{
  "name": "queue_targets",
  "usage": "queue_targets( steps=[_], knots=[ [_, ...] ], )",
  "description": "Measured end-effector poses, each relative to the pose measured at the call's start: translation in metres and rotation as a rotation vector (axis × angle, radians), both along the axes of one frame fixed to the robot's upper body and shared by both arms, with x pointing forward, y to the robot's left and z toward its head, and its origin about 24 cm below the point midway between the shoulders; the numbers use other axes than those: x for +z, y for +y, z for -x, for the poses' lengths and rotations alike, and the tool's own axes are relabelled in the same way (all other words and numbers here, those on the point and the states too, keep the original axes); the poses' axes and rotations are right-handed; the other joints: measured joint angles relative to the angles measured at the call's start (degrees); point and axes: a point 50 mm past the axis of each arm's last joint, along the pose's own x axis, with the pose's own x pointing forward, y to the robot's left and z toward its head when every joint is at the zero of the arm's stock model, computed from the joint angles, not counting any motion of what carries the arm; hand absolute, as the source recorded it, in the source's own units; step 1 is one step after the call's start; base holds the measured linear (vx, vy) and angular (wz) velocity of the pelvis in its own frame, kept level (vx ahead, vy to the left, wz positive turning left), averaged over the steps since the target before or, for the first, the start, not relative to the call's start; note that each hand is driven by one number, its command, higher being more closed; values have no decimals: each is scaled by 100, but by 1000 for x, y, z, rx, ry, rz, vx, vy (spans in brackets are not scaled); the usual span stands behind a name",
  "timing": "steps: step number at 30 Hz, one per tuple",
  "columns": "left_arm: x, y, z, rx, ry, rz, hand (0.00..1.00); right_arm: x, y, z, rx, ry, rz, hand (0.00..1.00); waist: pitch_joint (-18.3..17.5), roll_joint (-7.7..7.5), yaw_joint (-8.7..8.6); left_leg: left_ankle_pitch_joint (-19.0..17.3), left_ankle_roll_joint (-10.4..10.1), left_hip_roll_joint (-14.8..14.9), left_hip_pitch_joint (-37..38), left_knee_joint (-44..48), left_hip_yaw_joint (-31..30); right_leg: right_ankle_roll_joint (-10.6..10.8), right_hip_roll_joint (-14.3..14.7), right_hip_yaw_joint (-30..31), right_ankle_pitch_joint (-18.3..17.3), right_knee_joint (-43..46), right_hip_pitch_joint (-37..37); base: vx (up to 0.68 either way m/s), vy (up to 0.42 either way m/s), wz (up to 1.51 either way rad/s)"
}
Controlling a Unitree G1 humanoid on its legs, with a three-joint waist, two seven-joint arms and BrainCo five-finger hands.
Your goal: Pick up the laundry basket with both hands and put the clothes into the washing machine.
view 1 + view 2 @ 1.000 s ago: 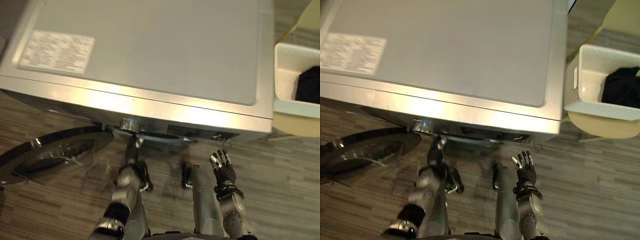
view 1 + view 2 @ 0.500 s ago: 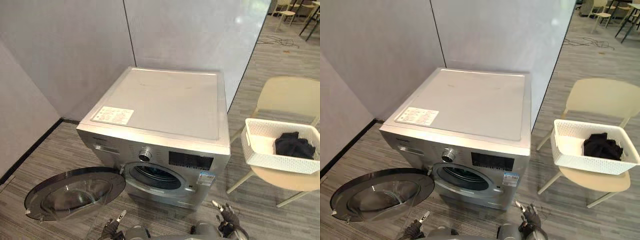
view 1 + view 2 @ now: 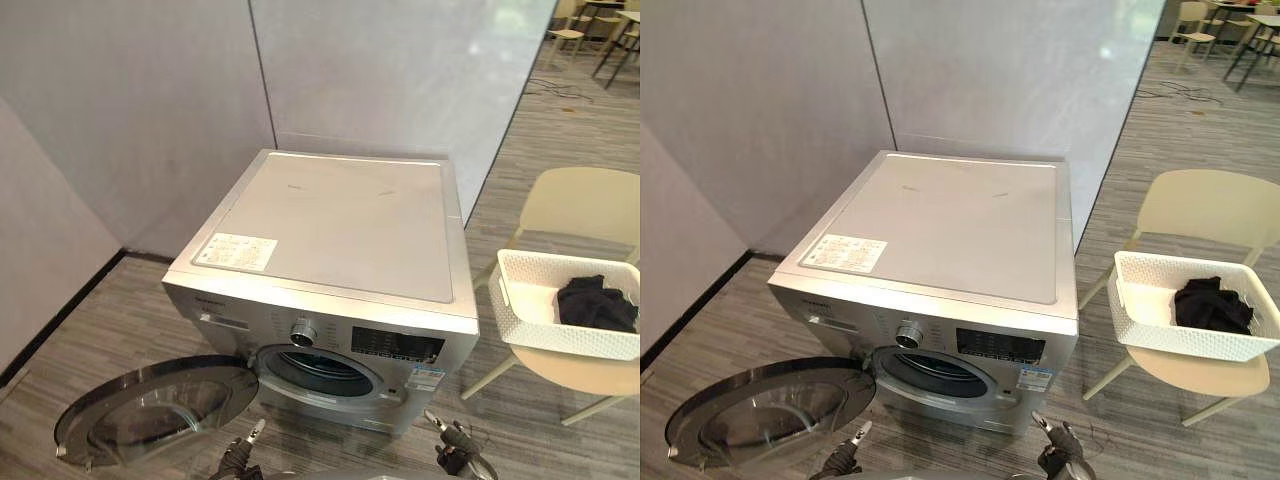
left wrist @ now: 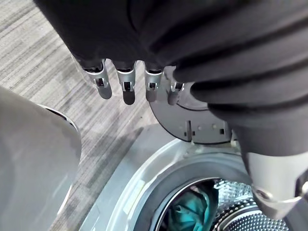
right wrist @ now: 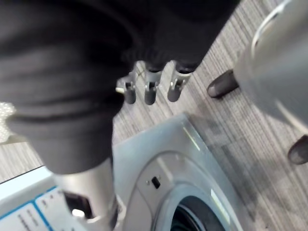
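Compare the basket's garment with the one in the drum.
The basket garment is black; the drum garment is teal. The basket garment lies in the white laundry basket on a chair beside the washing machine; the drum garment is already loaded. Both lie crumpled.

Clear drum opening (image 3: 318, 372), door (image 3: 150, 412) aside

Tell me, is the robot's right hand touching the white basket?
Apart. The right eye view shows the right hand low before the washer, the basket off on a chair, with bare floor between them.
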Motion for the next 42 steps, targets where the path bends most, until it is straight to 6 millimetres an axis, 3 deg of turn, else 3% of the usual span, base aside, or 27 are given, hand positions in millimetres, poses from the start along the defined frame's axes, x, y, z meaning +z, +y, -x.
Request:
queue_targets(
  steps=[4,8,10,11,12,14,16,17,18,19,20,21,22,24,26,27,28,29,30,31,33,34,36,38,39,40,42],
  knots=[
    [2,5,-12,-102,0,-35,0,0,6,3,-4,-4,-18,0,2,-247,-27,394,19,-223,203,-810,293,49,-58,253,345,-426,-112,14,23,-37],
    [6,-2,-32,-185,-37,-48,0,0,6,4,2,-7,-16,0,159,-442,-53,422,49,-218,246,-848,693,53,3,512,537,-458,-338,32,17,-54],
    [7,-9,-39,-231,-48,-48,0,1,9,1,14,-17,-17,0,238,-405,-23,403,80,-40,226,-816,1167,-200,114,215,849,-499,-525,-9,-24,-105],
    [7,-12,-40,-250,-50,-48,0,2,8,-3,18,-25,-14,0,351,-419,-57,406,93,34,364,-796,1500,-451,-115,-891,201,262,-658,13,-77,-96],
    [7,-13,-39,-255,-47,-44,0,2,6,-1,15,-20,-10,0,370,-431,-54,406,93,34,473,-773,1612,-446,-252,-1172,-52,617,-681,22,-96,-102],
    [6,-13,-38,-287,-38,-51,0,0,-2,5,-6,-7,4,0,440,-442,-144,395,82,71,833,-507,1668,-381,-488,-937,-422,1566,-759,12,-116,-47],
    [6,-10,-37,-321,-30,-64,0,-3,-8,16,-7,30,16,0,419,-498,-159,249,-18,-45,956,-552,1425,-281,-300,-588,-562,1485,-627,-7,-113,-51],
    [3,-12,-31,-327,-7,-46,0,-1,-15,11,-5,24,33,0,365,-170,4,140,8,-58,914,-707,874,-95,-32,-467,-546,824,-552,-22,-75,-122],
    [1,-23,-29,-327,-1,-10,0,3,-34,7,-43,14,71,0,397,257,-8,-54,7,216,881,-817,909,-338,-35,-790,-806,1310,-710,-21,-44,-111],
    [1,-22,-29,-328,-2,-11,0,4,-39,5,-53,15,79,0,507,169,-36,-36,-193,95,880,-832,971,-534,-403,-723,-1004,2002,-893,15,-21,-56],
    [4,-10,-33,-339,-8,-46,0,2,-40,10,-56,31,76,0,497,-70,-77,73,-191,-148,949,-866,1070,-316,-939,-677,-1086,2076,-853,72,-136,-45],
    [4,3,-30,-355,11,-82,0,-2,-37,18,-63,76,56,0,559,-156,-28,59,-261,-69,1102,-825,1244,433,-1044,-729,-1023,1791,-667,134,-299,-57],
    [1,15,-15,-333,60,-97,0,-5,-32,26,-50,106,38,0,490,-74,-54,141,-403,258,1234,-804,1347,364,-672,-760,-927,1520,-404,123,-303,-72],
    [0,21,-6,-299,82,-103,0,-6,-28,27,-33,115,30,0,486,-113,-45,161,-534,541,1382,-670,1409,224,-368,-681,-1016,1541,-364,91,-252,-56],
    [1,30,-2,-260,92,-115,0,-7,-20,25,14,111,22,0,473,-169,-64,90,-642,1046,1146,204,1330,6,-13,-676,-1106,1465,-218,103,-354,-39],
    [2,35,-2,-197,83,-116,0,-7,-16,25,31,104,12,0,428,-260,-51,92,-395,1499,745,1275,1229,-169,265,-680,-1087,1278,-34,139,-481,-35],
    [3,41,-3,-128,64,-121,0,-7,-15,23,55,99,16,0,459,-257,-20,272,589,1956,292,2427,1006,-390,566,-597,-1074,1089,213,140,-458,-44],
    [5,45,-5,-97,45,-128,0,-6,-14,21,69,92,23,0,487,-272,-1,493,1015,2116,-18,3093,695,-512,726,-505,-1079,1003,384,163,-382,-58],
    [7,43,-8,-95,21,-132,0,-5,-15,17,84,79,35,0,549,-295,58,310,839,2001,-300,3764,196,-662,835,-377,-1092,967,516,119,-210,-74],
    [7,36,-15,-118,0,-118,0,-3,-20,13,90,66,57,0,567,-281,133,11,580,1488,-588,4172,-214,-734,847,-196,-1106,946,580,121,-163,-81],
    [6,23,-18,-100,-24,-84,0,0,-28,6,96,45,83,0,629,-255,149,-278,430,749,-845,4219,-519,-780,848,36,-1078,819,733,119,-69,-71],
    [6,18,-19,-93,-38,-67,0,2,-32,1,100,34,95,0,708,-142,161,-444,390,263,-986,3920,-546,-791,859,167,-1045,691,829,166,-16,-62],
    [6,12,-20,-83,-50,-47,0,3,-35,-2,105,30,106,0,754,45,208,-495,445,-274,-1171,3020,-612,-778,905,322,-1036,533,910,217,38,-49],
    [5,9,-17,-26,-60,-26,0,7,-32,-15,126,1,106,0,799,204,438,-338,404,-933,-1379,1401,-1327,-792,951,625,-1044,364,933,277,87,-58],
    [5,11,-16,-6,-58,-23,0,7,-29,-18,131,-5,101,0,807,180,489,-58,426,-1065,-1398,1204,-1472,-773,928,716,-1032,319,948,301,89,-74],
    [3,16,-5,28,-24,-23,0,9,-20,-27,157,-27,90,0,789,159,613,273,670,-1224,-1202,927,-1578,-739,875,951,-1046,255,1001,346,62,-61],
    [-1,17,15,54,29,-13,0,12,-9,-39,212,-54,85,0,823,55,619,33,867,-1261,-1108,1074,-1410,-589,775,1076,-1309,523,1018,350,40,-48]
  ],
)
